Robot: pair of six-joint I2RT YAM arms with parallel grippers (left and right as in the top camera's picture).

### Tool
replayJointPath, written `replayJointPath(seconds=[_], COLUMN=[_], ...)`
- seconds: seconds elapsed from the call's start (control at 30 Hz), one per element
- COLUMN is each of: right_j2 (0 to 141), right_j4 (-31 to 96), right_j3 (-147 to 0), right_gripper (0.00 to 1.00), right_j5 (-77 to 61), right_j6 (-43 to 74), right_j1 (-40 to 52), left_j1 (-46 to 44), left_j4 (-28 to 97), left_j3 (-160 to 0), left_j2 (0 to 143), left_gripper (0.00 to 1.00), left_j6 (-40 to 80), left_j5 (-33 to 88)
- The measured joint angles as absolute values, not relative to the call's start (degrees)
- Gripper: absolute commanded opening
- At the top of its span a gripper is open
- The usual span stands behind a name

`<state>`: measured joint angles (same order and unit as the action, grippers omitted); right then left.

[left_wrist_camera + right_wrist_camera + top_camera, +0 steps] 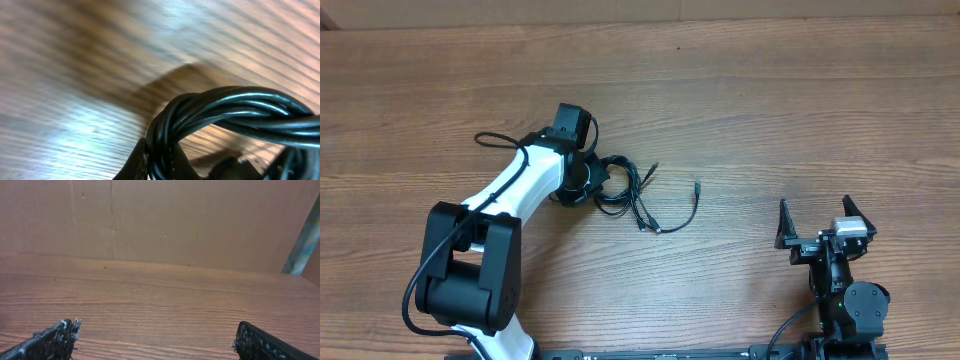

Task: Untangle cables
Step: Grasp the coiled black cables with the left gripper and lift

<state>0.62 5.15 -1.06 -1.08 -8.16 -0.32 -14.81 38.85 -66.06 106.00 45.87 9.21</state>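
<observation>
Overhead view: the cables are seen lying left of centre on the surface, a knotted clump with loose strands trailing rightward to small plug tips.
Left end effector: it is clenched on the left side of the clump. In the left wrist view a twisted bundle of the cables is seen right at its fingers.
Right end effector: it is released, with jaws spread wide. It is well apart from the cables, over bare surface near the right front edge, and nothing is held.
Step in hand: this is judged to be shifting the clump along the surface with the left gripper.
How it is done well: a firm, low grip is called for, so that the clump moves with the hand. It should be pulled slowly, along the surface.
Risk: several cords appear to be pinched together, so a knot may be tightened if the pull is hurried.
</observation>
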Motion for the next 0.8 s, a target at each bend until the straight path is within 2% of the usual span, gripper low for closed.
replayJointPath(seconds=[0.17, 0.2, 0.23, 0.27, 0.3, 0.4, 0.47, 0.6, 0.63, 0.67, 0.8], right_j2=[0.62, 0.62, 0.62, 0.62, 0.62, 0.62, 0.62, 0.62, 0.62, 0.62, 0.62], right_j4=[5.15, 5.15, 5.15, 5.13, 5.13, 5.17, 5.15, 5.17, 5.17, 5.15, 5.17], right_j3=[-1.06, -1.06, -1.06, -1.06, -1.06, -1.06, -1.06, -1.06, -1.06, -1.06, -1.06], right_gripper=[1.0, 1.0, 1.0, 1.0, 1.0, 1.0, 1.0, 1.0, 1.0, 1.0, 1.0], right_j5=[-1.08, -1.06, -1.06, -1.08, -1.04, -1.06, -1.08, -1.08, -1.06, -1.08, -1.06], right_j6=[-8.21, -8.21, -8.21, -8.19, -8.21, -8.21, -8.19, -8.19, -8.21, -8.19, -8.21], right_j1=[-0.32, -0.34, -0.32, -0.32, -0.32, -0.32, -0.32, -0.32, -0.32, -0.34, -0.32], left_j1=[-17.82, -18.65, -19.57, -20.29, -21.1, -22.22, -22.39, -22.37, -22.37, -22.37, -22.44], left_j4=[38.74, 38.79, 38.79, 38.79, 38.81, 39.07, 39.13, 38.26, 37.78, 37.56, 38.33], left_j3=[-67.26, -67.26, -67.26, -67.26, -67.26, -67.26, -67.26, -67.26, -67.26, -67.29, -67.29], left_j2=[106.0, 106.02, 106.02, 106.02, 106.02, 106.02, 106.02, 106.02, 106.02, 106.02, 106.02], left_gripper=[0.05, 0.12, 0.24, 0.38, 0.6, 0.82, 0.89, 0.88, 0.78, 0.72, 0.66], left_j6=[38.74, 37.6, 36.36, 35.2, 33.43, 31.27, 30.28, 29.39, 29.36, 29.39, 32.05], left_j5=[11.4, 11.7, 11.97, 12.05, 12.29, 12.71, 12.88, 12.88, 12.88, 12.88, 12.84])
